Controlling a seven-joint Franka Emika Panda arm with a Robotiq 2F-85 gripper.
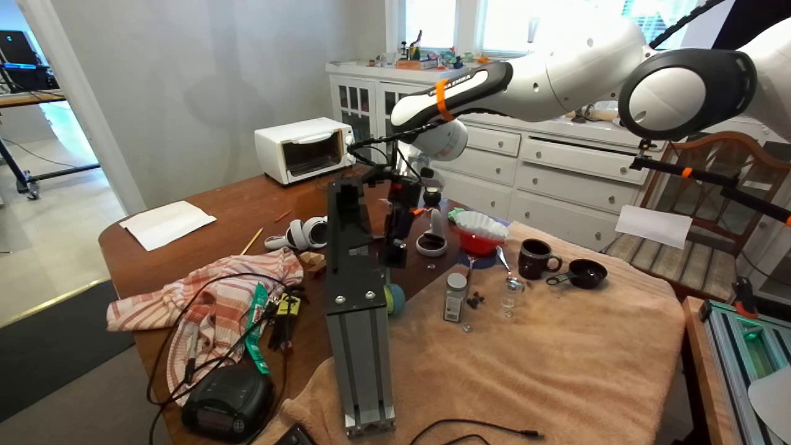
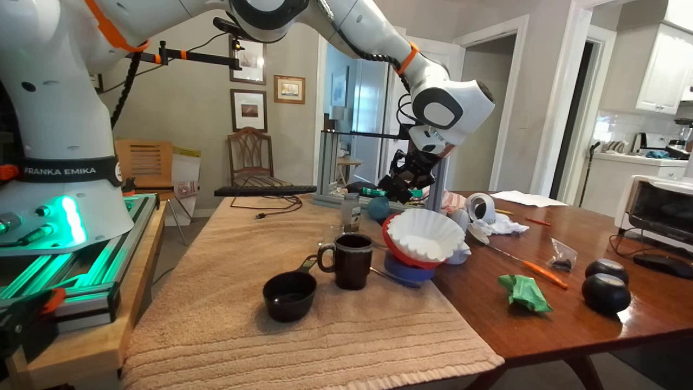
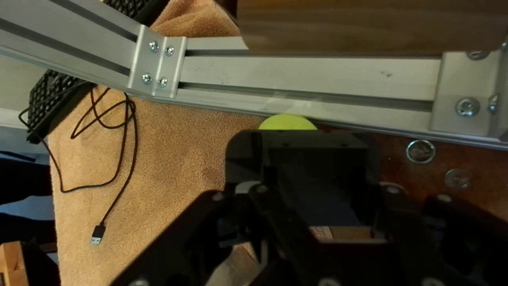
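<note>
My gripper (image 3: 303,159) is most likely clenched on something, although its dark parts merge in the wrist view. At its twelve o'clock I see a yellow-green round thing (image 3: 287,122), partly covered by the gripper, and beyond it the aluminium frame (image 3: 309,75). The USB plug (image 3: 98,232) lies on the tan towel (image 3: 178,159) toward eight o'clock. From the gripper in an exterior view, the dark mug (image 2: 352,265) stands at seven o'clock.
</note>
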